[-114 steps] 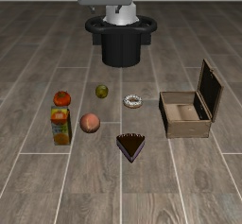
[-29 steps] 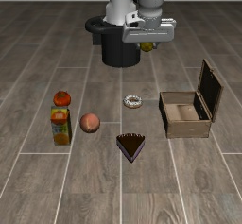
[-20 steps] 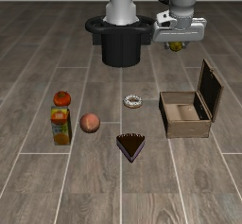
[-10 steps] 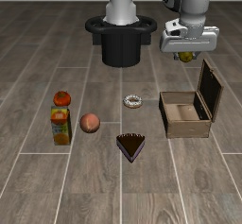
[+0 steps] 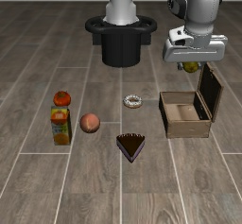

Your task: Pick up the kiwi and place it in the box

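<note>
My gripper (image 5: pixel 193 67) hangs in the air over the far part of the brown box (image 5: pixel 183 116), whose lid stands up on the exterior view's right side. A small yellow-green kiwi (image 5: pixel 192 67) is held between its fingers, just below the grey hand. The box's inside shows no contents. The kiwi sits well above the box's rim.
On the floor left of the box lie a small ring-shaped pastry (image 5: pixel 133 101), a dark cake wedge (image 5: pixel 129 146), a peach (image 5: pixel 90 123), an orange juice carton (image 5: pixel 60 127) and a tomato (image 5: pixel 62 99). The robot's black base (image 5: pixel 122 39) stands at the back.
The kiwi has been lifted from its spot beside the tomato. The arm carried it to the exterior view's right and lower, from beside the base to above the box.
</note>
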You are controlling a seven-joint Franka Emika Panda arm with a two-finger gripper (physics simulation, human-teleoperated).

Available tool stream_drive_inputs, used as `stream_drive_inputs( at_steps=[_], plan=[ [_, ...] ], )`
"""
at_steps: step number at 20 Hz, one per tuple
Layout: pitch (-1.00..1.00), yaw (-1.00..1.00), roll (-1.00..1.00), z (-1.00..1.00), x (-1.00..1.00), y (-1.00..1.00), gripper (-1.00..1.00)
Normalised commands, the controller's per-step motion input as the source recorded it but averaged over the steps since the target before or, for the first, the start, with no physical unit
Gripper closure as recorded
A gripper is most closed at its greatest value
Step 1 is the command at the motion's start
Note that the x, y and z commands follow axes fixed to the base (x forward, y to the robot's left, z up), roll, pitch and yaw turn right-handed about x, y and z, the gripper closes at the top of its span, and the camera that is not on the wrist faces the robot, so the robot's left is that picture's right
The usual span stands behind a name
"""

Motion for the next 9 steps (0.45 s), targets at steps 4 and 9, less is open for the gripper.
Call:
stream_drive_inputs(
  at_steps=[4,9],
  plan=[
    [0.0,0.0,0.0,0.0,0.0,0.0,-1.0],
    [0.0,0.0,0.0,0.0,0.0,0.0,-1.0]
  ],
)
